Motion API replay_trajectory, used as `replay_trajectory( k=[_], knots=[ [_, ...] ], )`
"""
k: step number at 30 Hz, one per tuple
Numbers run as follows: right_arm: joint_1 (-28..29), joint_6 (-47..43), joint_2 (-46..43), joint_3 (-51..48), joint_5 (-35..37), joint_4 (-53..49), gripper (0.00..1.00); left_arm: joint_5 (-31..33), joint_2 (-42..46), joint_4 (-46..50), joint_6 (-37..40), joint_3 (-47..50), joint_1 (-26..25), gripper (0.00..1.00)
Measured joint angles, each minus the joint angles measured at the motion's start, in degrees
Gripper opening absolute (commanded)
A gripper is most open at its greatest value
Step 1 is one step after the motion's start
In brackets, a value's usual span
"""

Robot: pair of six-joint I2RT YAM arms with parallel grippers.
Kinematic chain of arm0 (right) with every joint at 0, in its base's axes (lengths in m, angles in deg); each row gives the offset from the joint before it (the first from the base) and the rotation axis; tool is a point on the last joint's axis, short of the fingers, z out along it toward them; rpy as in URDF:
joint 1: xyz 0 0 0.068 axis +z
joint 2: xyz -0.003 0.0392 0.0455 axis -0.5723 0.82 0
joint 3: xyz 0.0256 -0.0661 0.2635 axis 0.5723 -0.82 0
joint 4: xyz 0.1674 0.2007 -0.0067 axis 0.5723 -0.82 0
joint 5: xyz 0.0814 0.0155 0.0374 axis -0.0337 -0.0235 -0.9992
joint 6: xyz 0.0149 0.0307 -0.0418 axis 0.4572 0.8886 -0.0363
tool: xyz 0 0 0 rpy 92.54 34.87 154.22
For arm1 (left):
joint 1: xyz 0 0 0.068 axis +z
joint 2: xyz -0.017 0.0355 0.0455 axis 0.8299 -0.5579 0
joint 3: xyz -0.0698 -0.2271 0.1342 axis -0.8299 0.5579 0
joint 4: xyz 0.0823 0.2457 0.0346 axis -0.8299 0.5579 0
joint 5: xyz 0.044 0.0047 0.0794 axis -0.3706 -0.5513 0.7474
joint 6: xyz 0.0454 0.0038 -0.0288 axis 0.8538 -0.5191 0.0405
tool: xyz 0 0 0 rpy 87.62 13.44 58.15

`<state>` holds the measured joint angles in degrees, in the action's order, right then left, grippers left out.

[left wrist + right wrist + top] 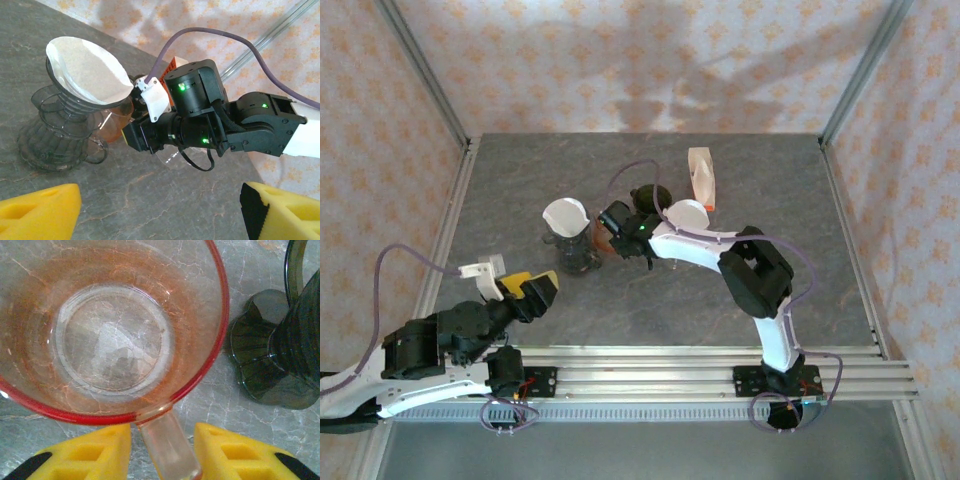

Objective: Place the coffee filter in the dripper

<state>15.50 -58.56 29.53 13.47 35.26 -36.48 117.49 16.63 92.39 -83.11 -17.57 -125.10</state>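
Yellow foam pads (85, 452) of the right gripper (162, 437) sit on either side of the handle (167, 455) of a pink see-through cup (112, 335). They stand very near it, but they have not pinched it yet. The left gripper (160, 215) has its yellow pads spread wide with nothing between them, and looks across the table (150, 195) towards the dripper and the right gripper.

Just left of the cup stands the dark glass dripper (55, 130). The white paper filter (85, 67) already sits in its mouth, with its rim rising above the dripper's lip and leaning a little to one side. It lies near the right gripper, up and to the left of it, without touching it. From the left gripper it is well apart, farther off and to the left of where the pads point.

The filter is judged to be very light, limp and easy to crease or tear, so it needs a gentle hold. The free upper rim seems the best place to take it. If it needs seating deeper, a soft push inside the cone should do, though the glass dripper could tip if shoved sideways.
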Motion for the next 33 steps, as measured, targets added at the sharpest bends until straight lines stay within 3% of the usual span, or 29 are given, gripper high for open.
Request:
replay_trajectory(
  k=[10,21,33],
  knots=[
    [0.0,1.2,-0.6,-2.0,-0.3,2.4,0.12,0.0,-0.1,0.0,-0.4,0.7,0.0,0.84],
    [3.1,3.9,-7.6,-10.9,2.2,2.1,0.10,0.0,-0.1,-0.1,-0.4,1.6,0.0,0.84],
    [12.5,10.4,-23.1,-25.5,6.7,-1.7,0.10,0.0,-0.1,-0.2,-1.3,2.6,0.0,0.88]
  ],
)
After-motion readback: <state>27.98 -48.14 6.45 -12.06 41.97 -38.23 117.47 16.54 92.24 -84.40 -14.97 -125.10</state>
